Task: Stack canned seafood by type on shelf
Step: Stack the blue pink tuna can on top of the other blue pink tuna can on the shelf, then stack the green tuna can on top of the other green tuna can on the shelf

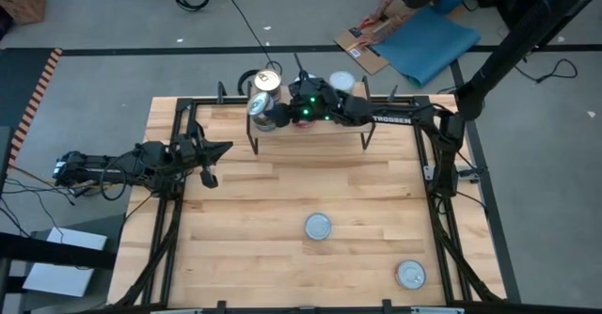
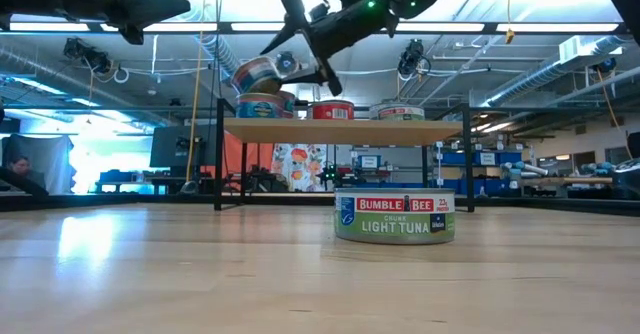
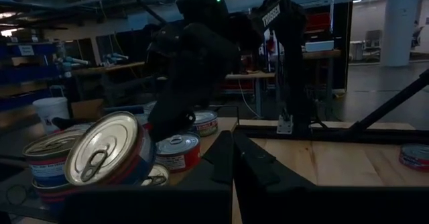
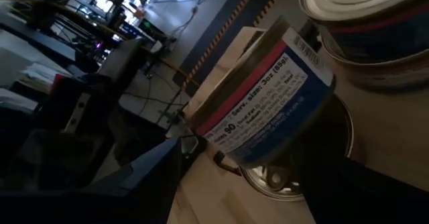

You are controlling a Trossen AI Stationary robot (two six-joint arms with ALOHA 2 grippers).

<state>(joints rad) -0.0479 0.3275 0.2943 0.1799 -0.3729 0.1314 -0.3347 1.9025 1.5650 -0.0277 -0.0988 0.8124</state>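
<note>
We find the right tool [image 1: 282, 107] open at the shelf's [image 1: 329, 133] left end, releasing a tilted gold-topped tin [image 2: 256, 75] atop the stack. Next move, we judge: withdraw, fetch the tuna can [image 2: 395, 217] mid-counter. Left tool [image 1: 209, 164] closed, idle.

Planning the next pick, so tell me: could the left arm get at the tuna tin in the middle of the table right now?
Probably yes. The tuna tin sits alone on bare tabletop, nothing beside it, and the left tool, shut and empty, waits at the left edge with an unobstructed path.
</note>
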